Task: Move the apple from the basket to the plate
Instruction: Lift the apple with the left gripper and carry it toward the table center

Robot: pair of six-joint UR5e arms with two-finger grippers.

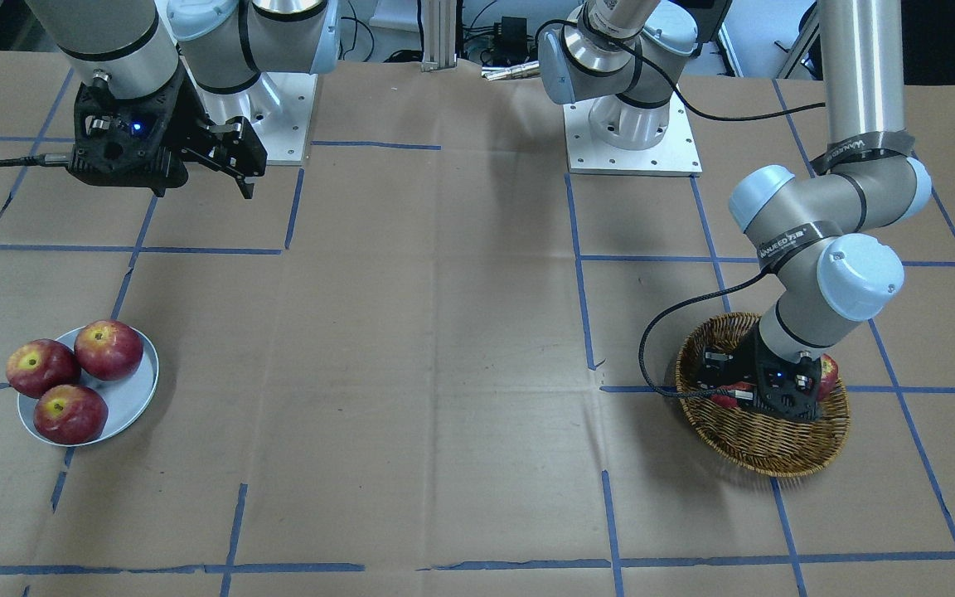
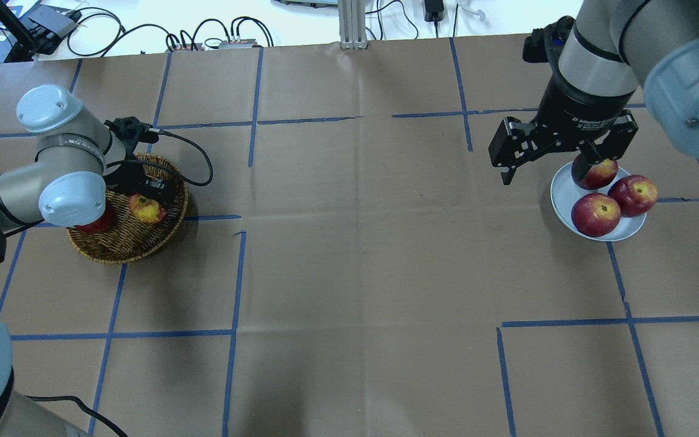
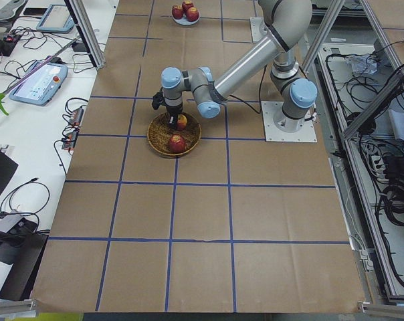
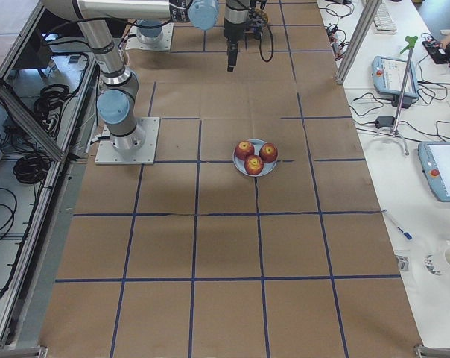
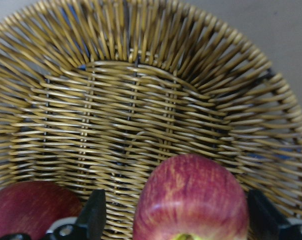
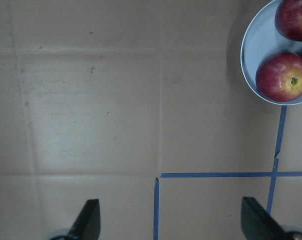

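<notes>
The streaked red and yellow apple (image 2: 146,208) lies in the brown wicker basket (image 2: 125,246) at the table's left. My left gripper (image 5: 176,215) is down in the basket and open, with one finger on each side of this apple (image 5: 191,197); a gap shows on at least one side. A dark red apple (image 2: 96,223) lies beside it in the basket. The pale blue-grey plate (image 2: 562,194) at the right holds three dark red apples. My right gripper (image 2: 550,170) is open and empty, held above the table just left of the plate.
Brown paper with blue tape lines covers the table (image 2: 355,243). The plate's three apples (image 1: 71,413) fill most of it, with bare plate (image 1: 131,398) on one side. The arm bases (image 1: 631,133) stand at the robot's edge.
</notes>
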